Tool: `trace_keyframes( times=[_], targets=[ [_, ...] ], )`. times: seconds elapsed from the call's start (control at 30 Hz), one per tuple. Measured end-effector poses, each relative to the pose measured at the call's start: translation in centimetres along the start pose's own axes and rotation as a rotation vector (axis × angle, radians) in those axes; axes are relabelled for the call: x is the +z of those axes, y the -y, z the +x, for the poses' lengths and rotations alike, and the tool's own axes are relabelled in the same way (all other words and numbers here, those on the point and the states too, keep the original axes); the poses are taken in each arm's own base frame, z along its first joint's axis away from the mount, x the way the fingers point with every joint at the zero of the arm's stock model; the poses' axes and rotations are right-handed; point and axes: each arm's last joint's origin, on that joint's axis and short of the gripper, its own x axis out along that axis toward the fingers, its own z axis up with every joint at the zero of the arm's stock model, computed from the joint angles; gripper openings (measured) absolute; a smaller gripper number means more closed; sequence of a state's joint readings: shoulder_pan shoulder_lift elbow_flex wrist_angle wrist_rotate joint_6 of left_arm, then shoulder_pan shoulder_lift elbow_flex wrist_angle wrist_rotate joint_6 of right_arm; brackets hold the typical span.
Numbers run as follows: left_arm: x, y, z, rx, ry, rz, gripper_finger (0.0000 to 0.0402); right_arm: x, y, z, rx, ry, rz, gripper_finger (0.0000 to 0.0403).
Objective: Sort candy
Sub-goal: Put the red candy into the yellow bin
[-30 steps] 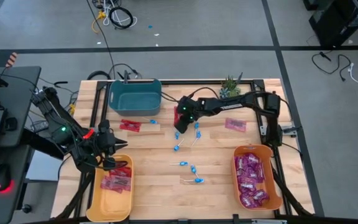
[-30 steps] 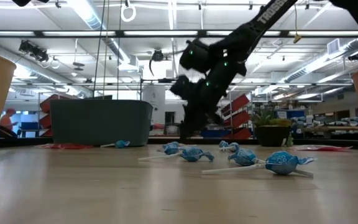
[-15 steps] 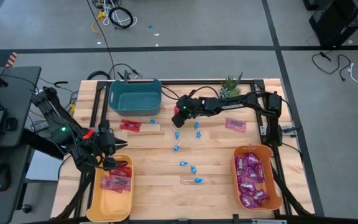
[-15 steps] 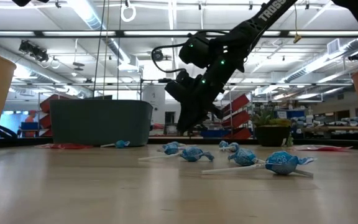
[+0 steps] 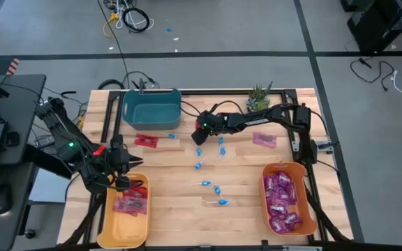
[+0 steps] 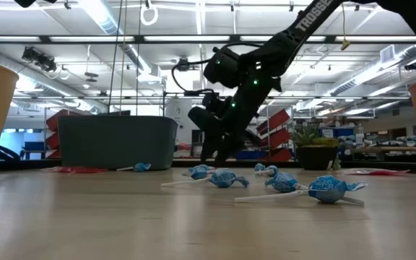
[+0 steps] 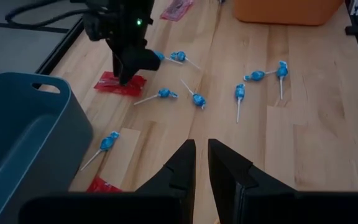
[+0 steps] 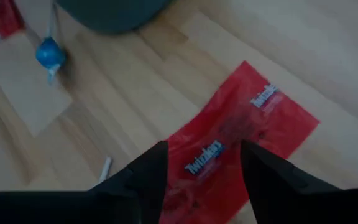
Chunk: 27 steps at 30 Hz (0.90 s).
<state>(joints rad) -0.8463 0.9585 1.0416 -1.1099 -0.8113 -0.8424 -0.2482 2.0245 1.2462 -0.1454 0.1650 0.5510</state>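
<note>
The right gripper hangs low over the middle of the table, just to the right of the teal bin. Its own wrist view shows its two dark fingers spread apart, with a flat red Twizzlers packet lying on the wood between and just ahead of them. The packet is not held: it lies flat under the open jaws. Its long axis runs on a slant across the gap between the fingers, so a straight descent would probably catch it across its narrower width, though the close, dim view leaves the exact angle uncertain.

This packet sits well apart from the yellow bin on the left, where other red packets already lie. The right arm is plainly the nearer one to it. The left gripper waits at the rim of the yellow bin; in its wrist view its fingers stand close together with a thin gap and nothing between them.

Elsewhere, one more red packet lies in front of the teal bin with a blue lollipop beside it. Several blue lollipops are scattered mid-table. One purple-magenta packet lies loose near the right arm's base, and the orange bin holds many more.
</note>
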Motion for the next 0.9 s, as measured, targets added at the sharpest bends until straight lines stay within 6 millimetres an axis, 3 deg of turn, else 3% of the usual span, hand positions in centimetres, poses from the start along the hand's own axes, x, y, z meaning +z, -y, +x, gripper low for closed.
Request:
trace_keyframes(
  times=[0.3, 0.7, 0.9],
  targets=[
    [-0.1, 0.5, 0.4, 0.013, -0.013, 0.02, 0.0047, -1.1, -0.1, 1.3, -0.054, -0.029, -0.051, 0.0184],
    [-0.2, 0.7, 0.6, 0.016, -0.02, 0.025, 0.0047, -1.5, -1.0, 1.0, 0.016, -0.098, -0.31, 0.0139],
    [-0.2, 0.7, 0.6, 0.016, -0.021, 0.026, 0.0047, -1.6, -1.3, 0.9, 0.045, -0.104, -0.357, 0.0117]
  ],
)
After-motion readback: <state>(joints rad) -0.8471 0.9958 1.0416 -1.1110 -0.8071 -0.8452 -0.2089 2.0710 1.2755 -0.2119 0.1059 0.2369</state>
